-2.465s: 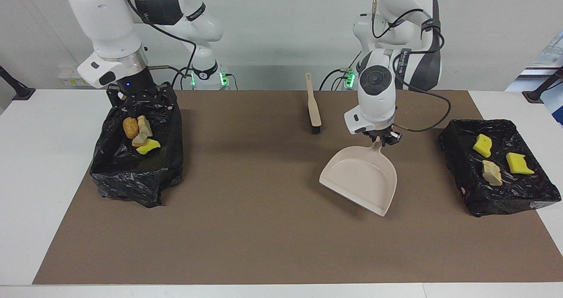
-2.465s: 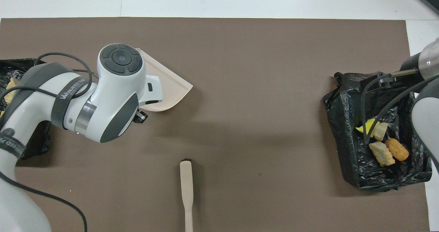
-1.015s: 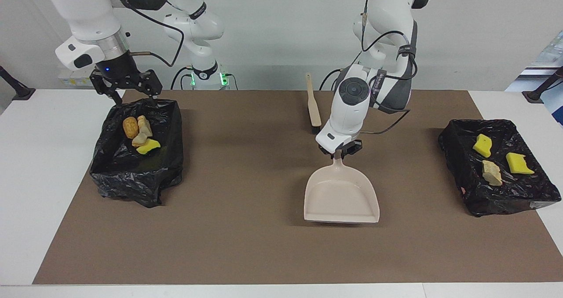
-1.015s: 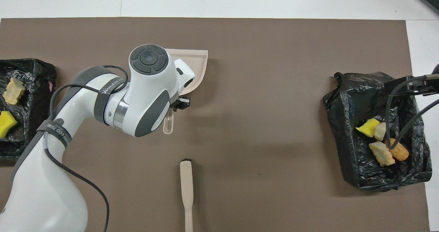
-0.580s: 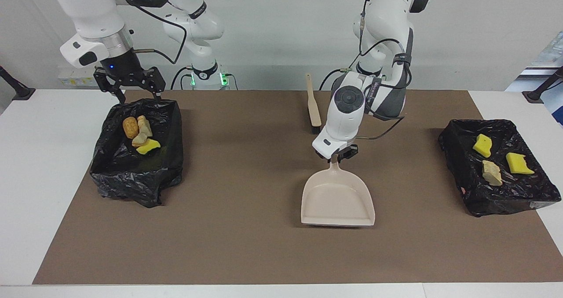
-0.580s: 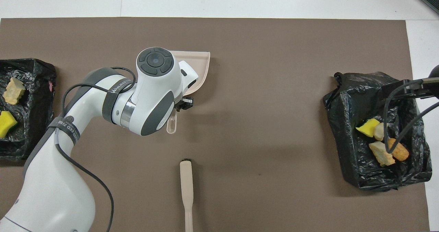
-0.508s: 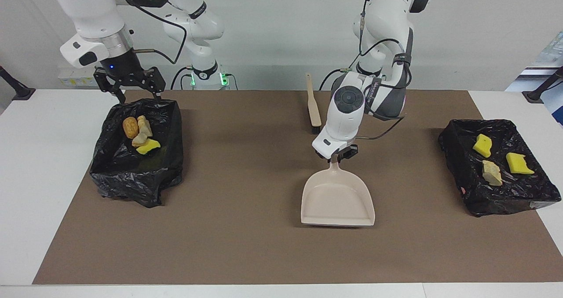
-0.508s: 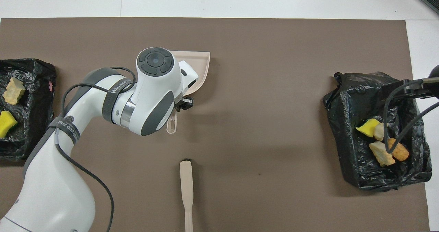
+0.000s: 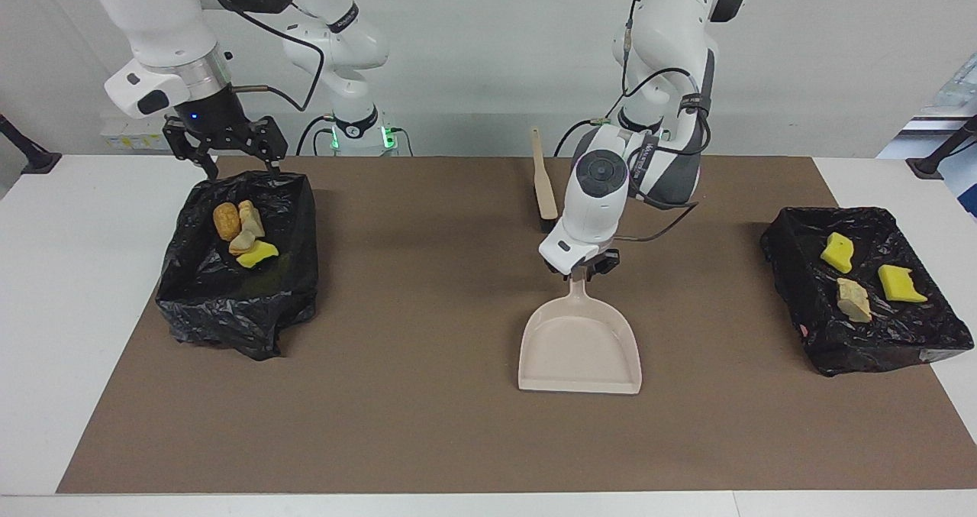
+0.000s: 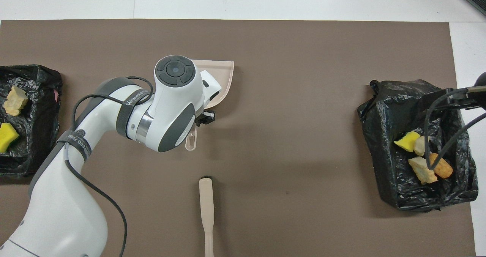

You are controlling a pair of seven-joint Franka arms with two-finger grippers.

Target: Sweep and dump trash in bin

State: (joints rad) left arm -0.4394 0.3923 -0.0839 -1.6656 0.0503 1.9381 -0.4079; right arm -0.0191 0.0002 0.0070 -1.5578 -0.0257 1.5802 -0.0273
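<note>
Trash lies in two black-lined bins. Several tan and yellow pieces (image 9: 243, 234) sit in the bin (image 9: 198, 303) at the right arm's end, also seen as pieces (image 10: 421, 158) in that bin (image 10: 383, 143). Three more pieces (image 9: 855, 276) lie in the bin (image 9: 878, 345) at the left arm's end. My right gripper (image 9: 235, 159) hangs open and empty over the rim of its bin, on the side farthest from the robots. My left gripper (image 9: 587, 267) is at the handle of the beige dustpan (image 9: 580, 349), which lies flat on the mat; my wrist covers part of the dustpan (image 10: 224, 74) from above.
A beige brush (image 9: 543, 185) lies on the brown mat (image 9: 427, 425) nearer to the robots than the dustpan, its bristle end toward the pan; the brush (image 10: 206, 207) points straight away from me. The left arm's bin (image 10: 41, 143) shows partly at the frame edge.
The left arm swung the dustpan toward the table's middle and set it flat on the mat, then nudged it slightly. The right gripper stayed above its bin and now holds still.
</note>
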